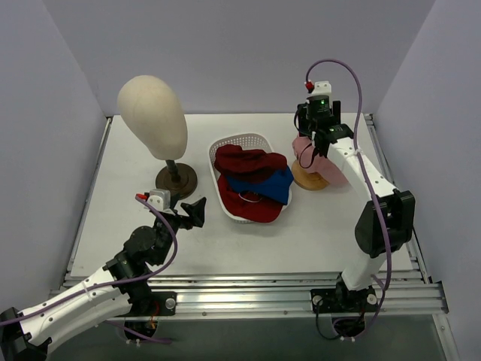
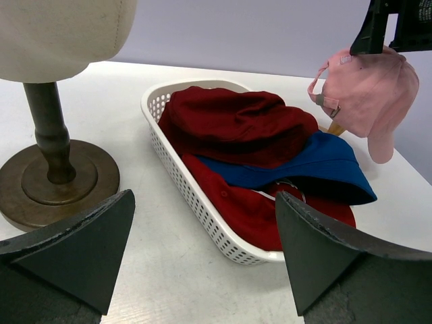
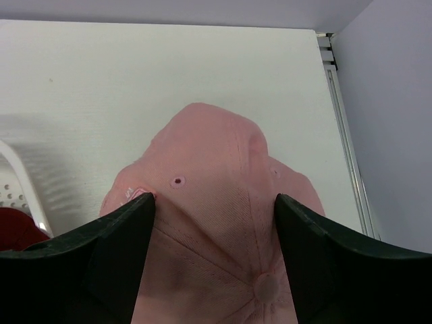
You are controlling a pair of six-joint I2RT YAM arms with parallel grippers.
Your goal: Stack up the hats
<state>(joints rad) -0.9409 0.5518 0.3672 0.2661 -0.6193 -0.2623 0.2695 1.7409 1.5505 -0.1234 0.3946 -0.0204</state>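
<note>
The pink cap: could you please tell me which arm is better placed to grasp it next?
Right. The right gripper is open around the pink cap, while the left gripper is open and empty, facing the basket.

White table [image 1: 316,226], mannequin stand [image 1: 176,180], perforated basket [image 1: 240,139], tan disc [image 1: 308,179]

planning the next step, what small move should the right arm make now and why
Probably move the right gripper onto the pink cap and close to grasp it: the cap rests ungripped on its stand over the tan disc, while the dark red hat, blue hat and red cap lie in the basket.
</note>
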